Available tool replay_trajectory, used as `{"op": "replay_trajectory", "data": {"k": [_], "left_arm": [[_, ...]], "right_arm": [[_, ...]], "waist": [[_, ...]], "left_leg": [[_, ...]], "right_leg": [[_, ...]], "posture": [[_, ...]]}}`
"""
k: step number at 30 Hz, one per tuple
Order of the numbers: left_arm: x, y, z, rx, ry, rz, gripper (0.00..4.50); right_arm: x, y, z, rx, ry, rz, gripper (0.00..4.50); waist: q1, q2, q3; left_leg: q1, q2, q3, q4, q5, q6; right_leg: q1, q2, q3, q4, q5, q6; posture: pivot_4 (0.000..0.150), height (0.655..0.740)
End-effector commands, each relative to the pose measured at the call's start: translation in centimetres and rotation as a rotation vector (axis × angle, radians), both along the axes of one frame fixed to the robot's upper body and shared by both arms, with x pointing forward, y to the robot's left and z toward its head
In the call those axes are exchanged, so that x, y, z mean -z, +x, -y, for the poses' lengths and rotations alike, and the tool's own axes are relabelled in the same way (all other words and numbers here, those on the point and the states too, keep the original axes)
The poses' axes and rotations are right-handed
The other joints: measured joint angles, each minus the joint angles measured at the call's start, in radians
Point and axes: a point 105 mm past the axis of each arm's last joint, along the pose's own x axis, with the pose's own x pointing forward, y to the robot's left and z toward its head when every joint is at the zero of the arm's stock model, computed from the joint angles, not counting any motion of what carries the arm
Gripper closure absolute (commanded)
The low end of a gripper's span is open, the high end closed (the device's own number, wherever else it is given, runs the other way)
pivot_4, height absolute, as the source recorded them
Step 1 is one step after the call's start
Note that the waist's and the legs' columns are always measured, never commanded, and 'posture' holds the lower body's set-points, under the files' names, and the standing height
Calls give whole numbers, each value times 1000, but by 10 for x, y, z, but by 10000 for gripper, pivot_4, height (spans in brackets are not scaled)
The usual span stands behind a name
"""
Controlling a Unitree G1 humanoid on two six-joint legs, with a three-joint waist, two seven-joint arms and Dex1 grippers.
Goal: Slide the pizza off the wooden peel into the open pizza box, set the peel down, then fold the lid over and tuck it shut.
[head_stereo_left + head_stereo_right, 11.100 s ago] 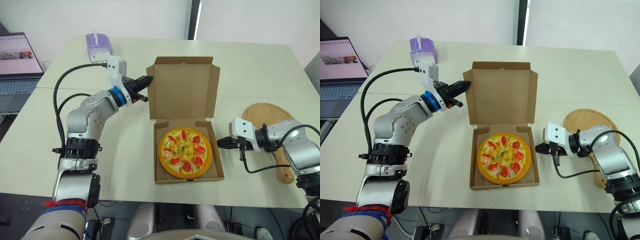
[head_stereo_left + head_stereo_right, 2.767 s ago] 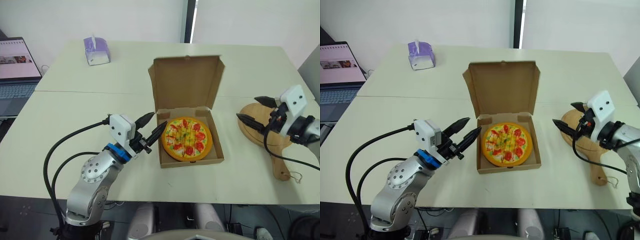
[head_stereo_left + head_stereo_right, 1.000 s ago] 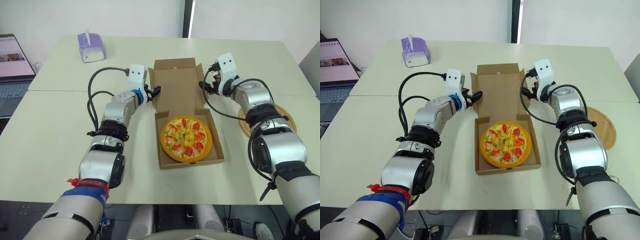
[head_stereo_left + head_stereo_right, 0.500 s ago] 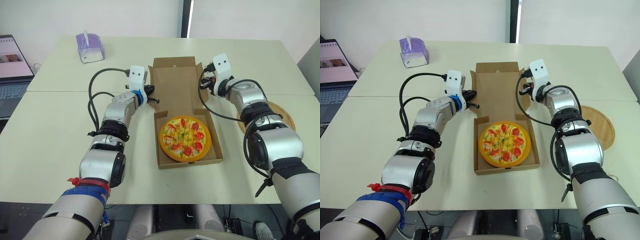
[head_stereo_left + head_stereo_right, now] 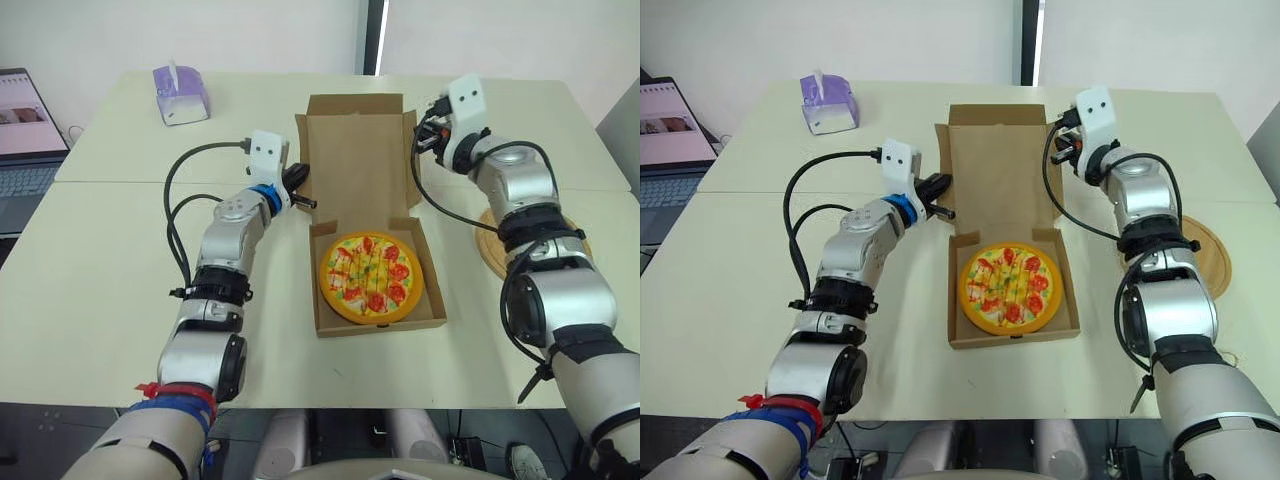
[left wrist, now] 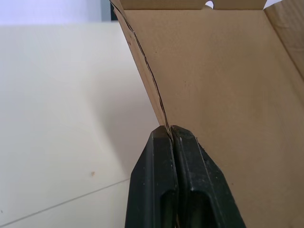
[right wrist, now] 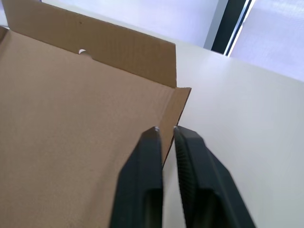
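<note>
**Pizza boxed, both grippers on the lid**

In the head views you see the pizza (image 5: 372, 277) lying flat in the base of the open box (image 5: 316, 292), with the lid (image 5: 355, 160) standing up behind it. The peel (image 5: 1206, 262) lies on the table (image 5: 100, 290) to the right of the box, partly hidden by the right arm.

The wrist views show you the grips up close. The left gripper (image 6: 170, 129) has its fingers pressed together on the lid's left edge. The right gripper (image 7: 165, 130) has its fingers pinched nearly closed over the lid's right side flap.

Compared with half a second ago, the lid's top edge and the right gripper sit farther up the head view, while the tissue box (image 5: 180, 95) keeps its spot. Eleven seconds ago only the right gripper was clear of the lid.

Your count: one pizza, one box, one peel, two grippers, one tissue box and one laptop (image 5: 25, 130).
</note>
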Motion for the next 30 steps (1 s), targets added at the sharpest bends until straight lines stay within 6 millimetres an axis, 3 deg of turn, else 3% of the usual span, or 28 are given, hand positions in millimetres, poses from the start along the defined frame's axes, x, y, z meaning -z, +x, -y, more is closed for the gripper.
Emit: {"op": "replay_trajectory", "data": {"k": [1, 4, 8, 19, 22, 30], "left_arm": [[-30, -13, 9, 58, -40, 145, 45000], [-33, -20, 12, 81, -44, 174, 45000], [-34, -25, 14, 100, -50, 186, 45000], [-35, -27, 14, 120, -52, 195, 45000], [-35, -26, 13, 119, -52, 196, 45000], [-34, -26, 14, 120, -48, 195, 45000]], "right_arm": [[-30, -22, 3, -20, 29, 84, 26542], [-32, -42, 9, -5, 25, 86, 15815], [-37, -50, 13, 18, 38, 78, 2080], [-60, -39, 22, 46, 76, 108, 2080], [-62, -41, 18, 20, 82, 110, 8110], [-62, -41, 15, -9, 80, 99, 37798]], "waist": [[3, 0, 0], [5, 0, 0], [9, 0, 0], [9, 0, 0], [9, 0, 0], [10, 0, 0]], "left_leg": [[0, 0, 0, 0, 0, 0], [-1, 0, 0, 1, 0, 0], [0, 0, 0, 3, 0, 0], [1, 0, 1, 2, 0, 0], [1, 0, 1, 2, 0, 0], [1, 0, 1, 2, 0, 0]], "right_leg": [[0, 0, 0, 0, 0, 0], [0, 0, 0, 1, 0, 0], [1, 0, 0, 2, 1, 0], [2, 0, 0, 1, 1, 0], [2, 0, 0, 1, 1, 0], [2, 0, 0, 2, 1, 0]], "posture": [[1500, 7400], [1500, 7400], [1500, 7400], [1500, 7400], [1500, 7400], [1500, 7400]]}}
